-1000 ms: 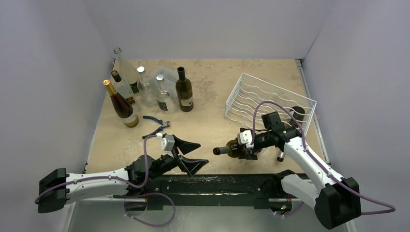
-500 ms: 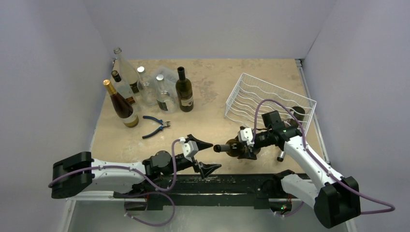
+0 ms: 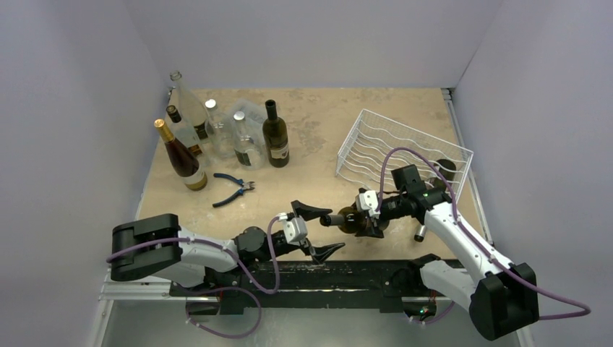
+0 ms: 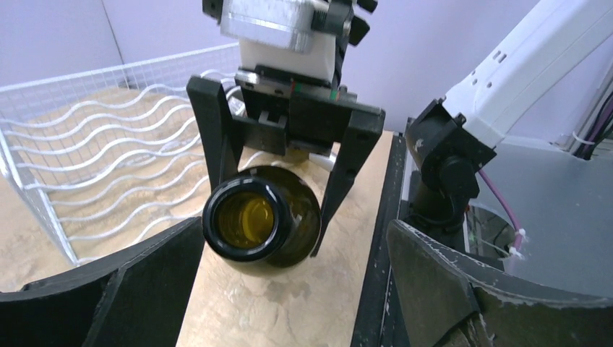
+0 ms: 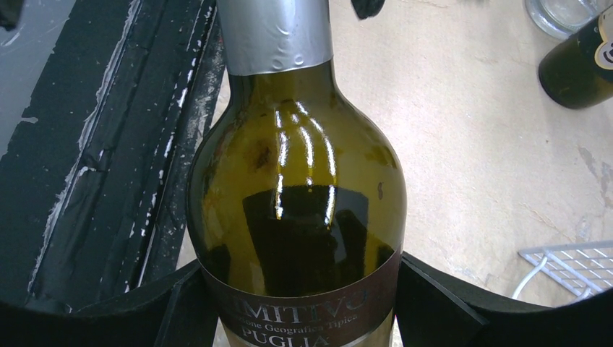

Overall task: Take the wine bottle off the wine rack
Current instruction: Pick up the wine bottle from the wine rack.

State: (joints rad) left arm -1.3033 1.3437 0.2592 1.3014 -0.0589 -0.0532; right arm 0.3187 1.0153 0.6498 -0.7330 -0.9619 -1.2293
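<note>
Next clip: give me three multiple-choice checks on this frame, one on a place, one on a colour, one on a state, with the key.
1. The wine bottle is: A. gripped in the right tool, off the wine rack; B. lying in a cradle; C. standing upright.
2. The handles of the pliers are: A. red; B. yellow; C. blue.
3. The left tool is: A. shut on the pliers; B. open; C. shut on the bottle's neck.
Key: 1 A, its fingers flank the label in the right wrist view; 2 C, blue shows from above; 3 B, its fingers stand wide either side of the bottle's mouth.

Wine bottle (image 4: 260,225) in right pincer (image 4: 271,219)
</note>
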